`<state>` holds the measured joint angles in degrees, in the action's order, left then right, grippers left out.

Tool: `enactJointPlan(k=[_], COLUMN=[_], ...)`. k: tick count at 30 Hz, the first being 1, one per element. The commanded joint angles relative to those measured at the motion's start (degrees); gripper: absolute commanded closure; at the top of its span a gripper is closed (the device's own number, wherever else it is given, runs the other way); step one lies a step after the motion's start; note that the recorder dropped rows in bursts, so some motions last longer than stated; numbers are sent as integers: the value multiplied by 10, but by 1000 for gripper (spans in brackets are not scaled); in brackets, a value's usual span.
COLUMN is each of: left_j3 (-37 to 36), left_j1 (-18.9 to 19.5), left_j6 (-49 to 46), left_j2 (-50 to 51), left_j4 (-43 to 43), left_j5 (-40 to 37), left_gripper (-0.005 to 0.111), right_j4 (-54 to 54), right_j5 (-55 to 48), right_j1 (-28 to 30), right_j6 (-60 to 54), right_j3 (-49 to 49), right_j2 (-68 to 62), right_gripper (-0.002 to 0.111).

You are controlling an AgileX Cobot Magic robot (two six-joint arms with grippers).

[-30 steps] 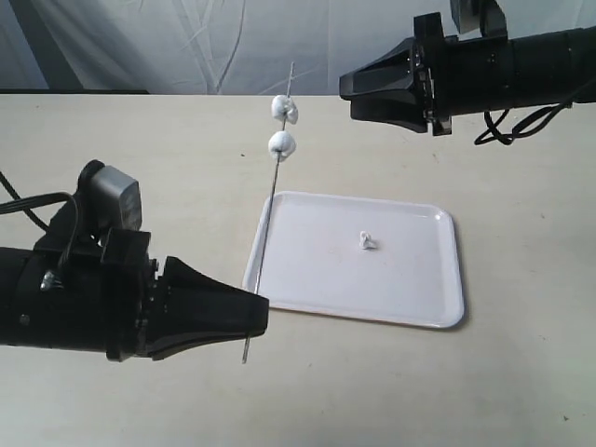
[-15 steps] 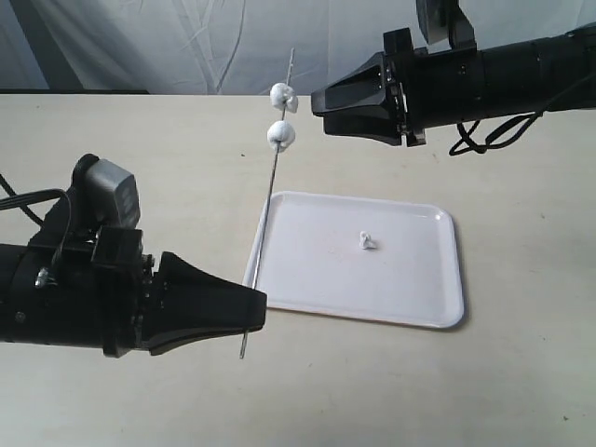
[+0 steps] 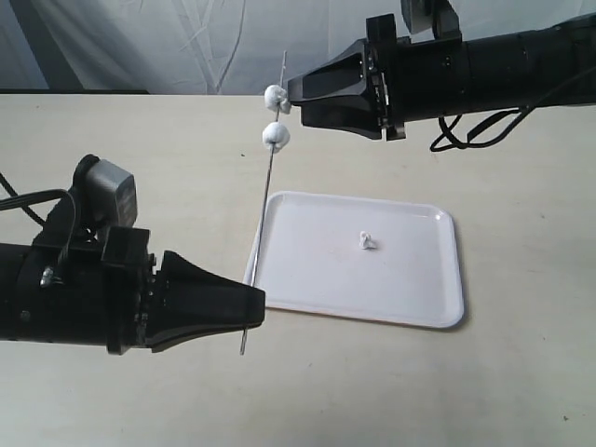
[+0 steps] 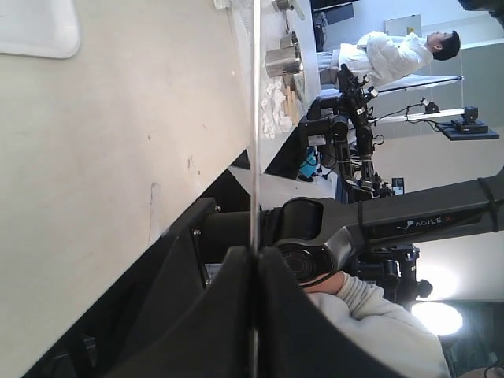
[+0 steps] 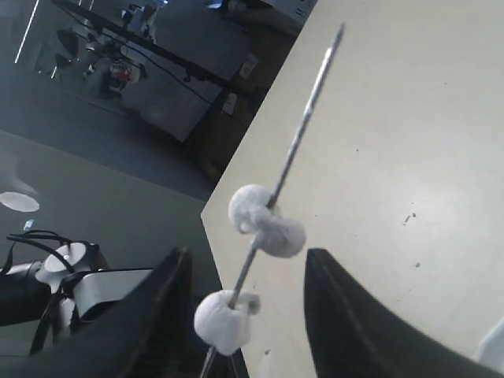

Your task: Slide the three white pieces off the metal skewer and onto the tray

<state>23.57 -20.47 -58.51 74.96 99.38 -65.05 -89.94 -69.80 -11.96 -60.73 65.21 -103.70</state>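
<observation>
- Skewer (image 3: 268, 196) is pinched by the closed left gripper (image 3: 262, 312), by the tray (image 3: 326, 275) edge.
- Two pieces (image 3: 276, 136) are threaded near its top; a third piece (image 3: 369, 241) is lying in the tray.
- Right gripper (image 3: 296, 101) is part open just beside them; it is best closed gently behind the top piece.

This is a robotics lab. A person in a white coat (image 4: 390, 53) stands among camera stands (image 4: 461, 118) and gear. A black arm (image 4: 409, 220) marked AgileX reaches past, and a white sheet (image 3: 168, 42) backs the beige table (image 3: 521, 354).
</observation>
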Motion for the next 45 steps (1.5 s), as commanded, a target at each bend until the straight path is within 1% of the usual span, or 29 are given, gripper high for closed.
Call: enactJointPlan(k=[1,4,8,9,14,19,21,24,27,42,45], left_j3=[5,5,5,5,5,5,5,5,5,5,5], left_j1=[3,3,3,3,3,3,3,3,3,3,-2], left_j6=[-2,-2,-2,-2,-5,-5,-5,-5,-5,-4,-4], left_j2=[-3,-3,-3,-3,-3,-3,-3,-3,-3,-3,-3], left_j4=[6,6,6,6,6,6,6,6,6,6,6], left_j5=[-14,-22,-34,-38,-47,-49,-49,-45,-44,-49,-49], left_gripper=[107,107,107,107,107,107,107,107,107,107,107], right_j4=[-11,-15,-16,-16,-16,-16,-16,-16,-15,-28,-34], right_j5=[-2,-2,-2,-2,-2,-2,-2,-2,-2,-2,-2], right_j1=[-5,-7,-7,-7,-7,-7,-7,-7,-7,-7,-7], right_j6=[-10,-10,-10,-10,-10,-10,-10,-12,-16,-22,-26], right_j3=[2,2,2,2,2,2,2,2,2,2,2], right_j2=[6,6,6,6,6,6,6,6,6,6,6], right_gripper=[58,59,72,73,70,71,76,91,101,101,101])
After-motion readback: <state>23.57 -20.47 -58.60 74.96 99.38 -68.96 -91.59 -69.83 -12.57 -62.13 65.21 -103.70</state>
